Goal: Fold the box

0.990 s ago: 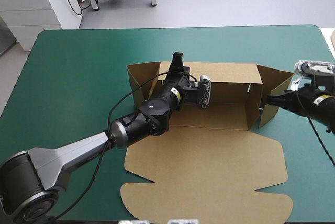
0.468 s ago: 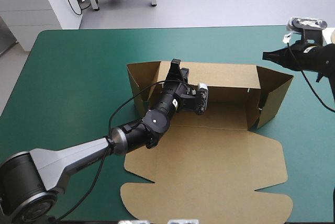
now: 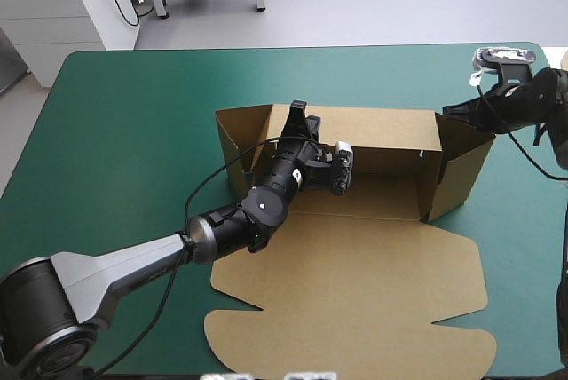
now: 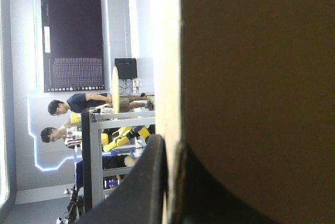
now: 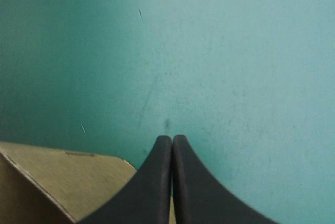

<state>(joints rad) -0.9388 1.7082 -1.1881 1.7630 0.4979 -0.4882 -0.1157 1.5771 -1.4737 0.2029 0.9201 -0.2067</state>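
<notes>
Box (image 3: pixel 355 256) wall partly behind left tool (image 3: pixel 299 109)

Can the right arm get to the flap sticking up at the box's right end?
Probably yes. The right gripper, shut, hangs right by the top corner of that flap, and nothing stands between them.

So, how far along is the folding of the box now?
Done: the back wall of the box stands up, and the left side wall and right side wall are raised at angles. In hand: the left jaws are shut on the back wall; the right jaws, shut and empty, sit by the right side wall. Left: the front panel lies flat.
</notes>
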